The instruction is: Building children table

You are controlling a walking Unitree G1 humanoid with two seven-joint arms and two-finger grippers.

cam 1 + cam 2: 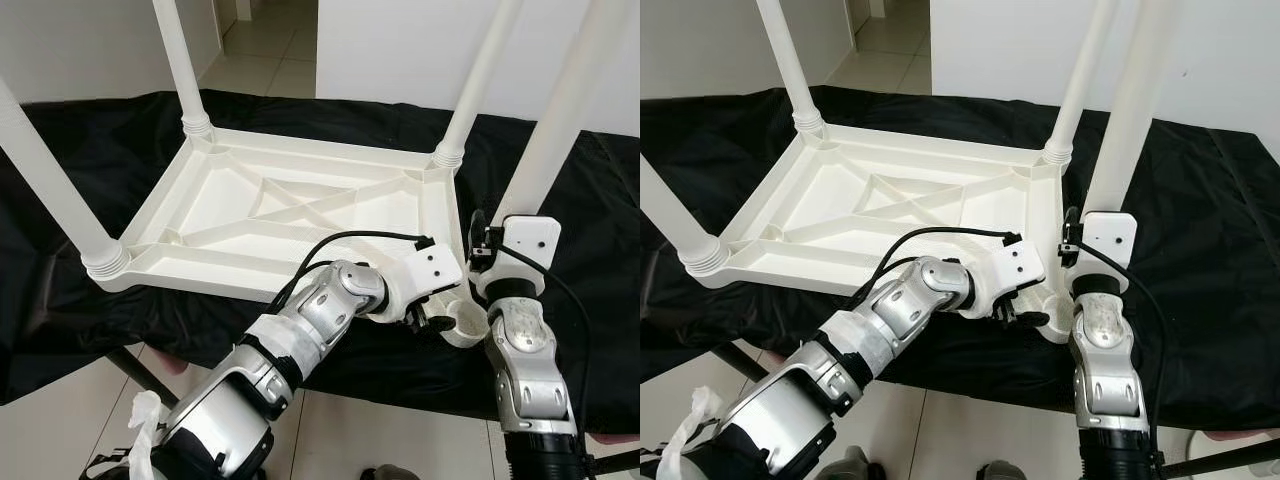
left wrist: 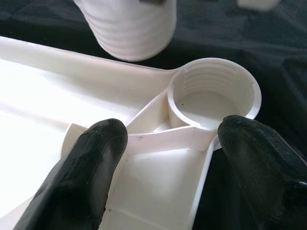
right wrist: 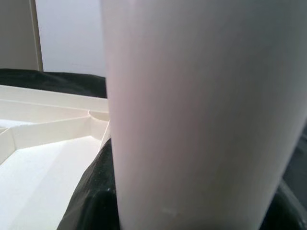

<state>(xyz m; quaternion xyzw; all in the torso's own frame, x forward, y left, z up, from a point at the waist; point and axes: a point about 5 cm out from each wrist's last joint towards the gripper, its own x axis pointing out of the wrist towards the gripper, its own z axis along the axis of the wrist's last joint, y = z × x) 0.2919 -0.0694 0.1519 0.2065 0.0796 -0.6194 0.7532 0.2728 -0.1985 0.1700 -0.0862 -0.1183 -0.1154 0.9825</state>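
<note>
White ribbed tabletop (image 1: 300, 210) upside down, three legs (image 1: 180, 60) fitted

All four legs are cut off by the top or left edge, the one near the right arm (image 1: 560, 120) included. The left tool (image 1: 432, 322) is largely hidden behind its own white wrist bracket (image 1: 432, 268). The right tool's fingertips are masked by the blurred leg (image 3: 201, 115), which they hold. The empty socket (image 1: 465, 325) is partly covered. The black-draped surface (image 1: 110, 150) runs off both sides.
</note>
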